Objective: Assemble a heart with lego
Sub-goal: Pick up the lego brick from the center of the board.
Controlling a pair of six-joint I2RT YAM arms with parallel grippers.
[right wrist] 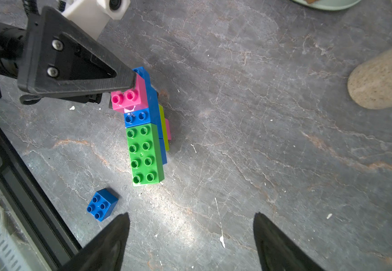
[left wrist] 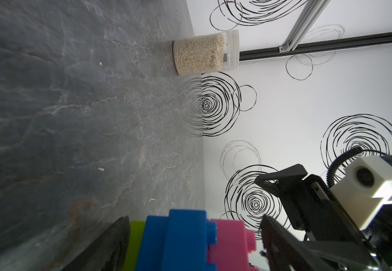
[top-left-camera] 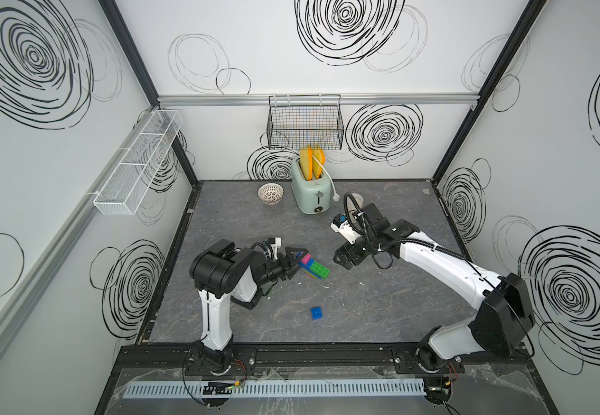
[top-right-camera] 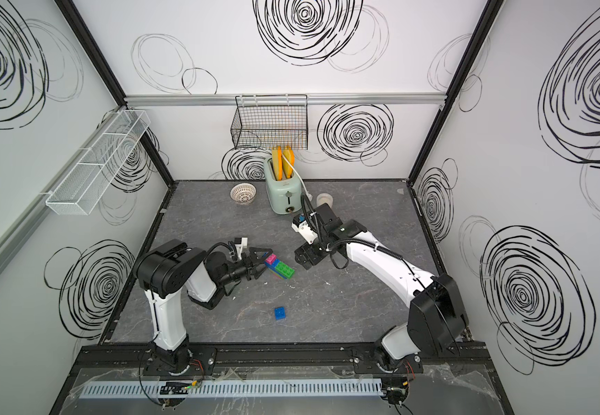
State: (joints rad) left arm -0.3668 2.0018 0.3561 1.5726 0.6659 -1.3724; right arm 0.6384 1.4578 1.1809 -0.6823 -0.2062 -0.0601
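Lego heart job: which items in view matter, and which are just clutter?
Job:
- heart, partly built, one end between the fingers of the left gripper
- loose blue brick, not joined on
- right gripper, open, empty

Lying about:
- toaster
- strainer bowl
- jar of grains
- wire basket
- mesh rack

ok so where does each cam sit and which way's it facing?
Top views: high at the front, facing down and back at the grey marbled table; left arm, right arm whole.
Left wrist: on the left arm, low, facing across the table to a clear plastic jar of beige grains; black left fingers flank the joined blue, green, lime and pink brick clump.
Right wrist: on the right arm, facing down at the clump and a loose blue square brick; open black right fingers show.
Shared: both wrist views catch the clump.
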